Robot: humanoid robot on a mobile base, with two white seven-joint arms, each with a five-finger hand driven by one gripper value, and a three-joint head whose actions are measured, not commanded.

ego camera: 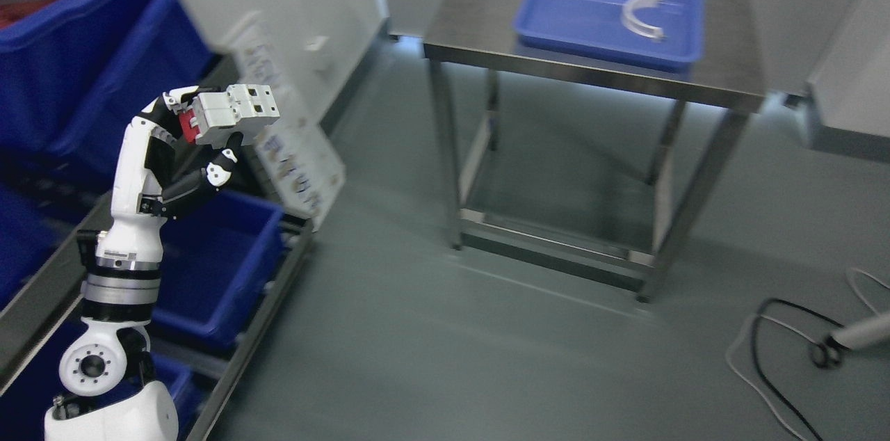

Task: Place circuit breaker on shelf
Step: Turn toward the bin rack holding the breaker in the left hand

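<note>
My left hand (201,128) is raised at the left, its fingers shut on a white and grey circuit breaker (236,113) with a red part at its back. It holds the breaker in the air beside the shelf rack (278,274), above a lower blue bin (222,260) and to the right of a large upper blue bin (83,58). The right arm does not show.
A steel table (591,72) stands at the upper middle with a blue tray (612,13) holding a white curved part (643,17). A labelled panel (292,149) leans at the rack's end. Cables (786,350) lie on the grey floor at lower right.
</note>
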